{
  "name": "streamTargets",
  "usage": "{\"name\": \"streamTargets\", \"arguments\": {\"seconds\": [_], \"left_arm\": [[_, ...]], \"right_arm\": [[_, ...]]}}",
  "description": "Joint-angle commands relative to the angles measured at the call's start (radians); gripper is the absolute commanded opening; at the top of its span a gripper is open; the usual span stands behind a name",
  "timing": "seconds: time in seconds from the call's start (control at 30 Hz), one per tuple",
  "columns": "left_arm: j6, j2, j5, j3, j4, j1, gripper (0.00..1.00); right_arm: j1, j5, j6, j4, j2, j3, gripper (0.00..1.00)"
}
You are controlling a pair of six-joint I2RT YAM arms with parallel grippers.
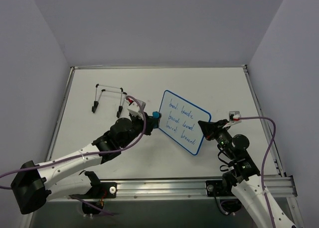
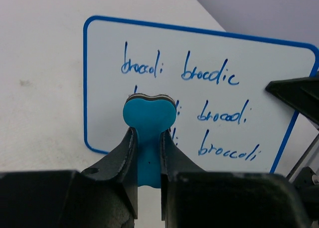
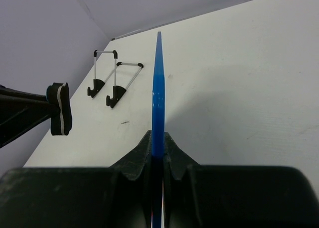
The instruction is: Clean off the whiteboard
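White counter [image 1: 209, 88] between pale walls [image 1: 149, 29]; near its centre the whiteboard [image 1: 183, 121], with three lines of blue writing, is held up on edge, its rim pinched by the right end effector [image 1: 204, 126] at three o'clock, likely to brace it for wiping. At nine o'clock of it the left end effector [image 1: 152, 119] pinches a blue eraser [image 1: 156, 115] facing the writing, not yet touching.

A robotics lab: white table [image 1: 209, 83], plain partition walls [image 1: 149, 24], aluminium mounting rail [image 1: 164, 187].
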Motion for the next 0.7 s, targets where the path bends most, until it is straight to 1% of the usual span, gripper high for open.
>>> {"name": "streamTargets", "arguments": {"seconds": [0.0,0.03,0.1,0.13,0.2,0.27,0.3,0.37,0.5,0.67], "left_arm": [[0.06,0.077,0.023,-0.011,0.354,-0.005,0.02],[0.079,0.098,0.016,-0.012,0.429,-0.005,0.02],[0.104,0.165,0.005,-0.009,0.491,-0.004,0.02],[0.11,0.19,0.003,-0.008,0.56,0.001,0.02],[0.116,0.275,0.005,0.018,0.626,0.009,0.02],[0.116,0.337,0.031,0.048,0.66,0.027,0.02],[0.115,0.393,0.039,0.081,0.68,0.032,0.02],[0.107,0.455,0.048,0.114,0.685,0.047,0.02],[0.084,0.529,0.031,0.149,0.703,0.068,0.02],[0.066,0.622,0.051,0.172,0.746,0.108,0.02]], "right_arm": [[0.012,-0.05,-0.021,-0.018,0.003,0.04,0.0],[0.013,-0.053,-0.021,-0.018,0.001,0.04,0.0],[0.012,-0.059,-0.022,-0.021,-0.002,0.043,0.0],[0.012,-0.061,-0.024,-0.021,-0.005,0.043,0.0],[0.013,-0.063,-0.025,-0.015,-0.005,0.04,0.0],[0.016,-0.073,-0.028,-0.002,-0.005,0.035,0.0],[0.015,-0.076,-0.028,0.008,-0.003,0.031,0.0],[0.018,-0.079,-0.028,0.013,-0.005,0.029,0.0],[0.023,-0.078,-0.032,0.008,-0.014,0.028,0.0],[0.024,-0.081,-0.035,-0.007,-0.04,0.029,0.0]]}}
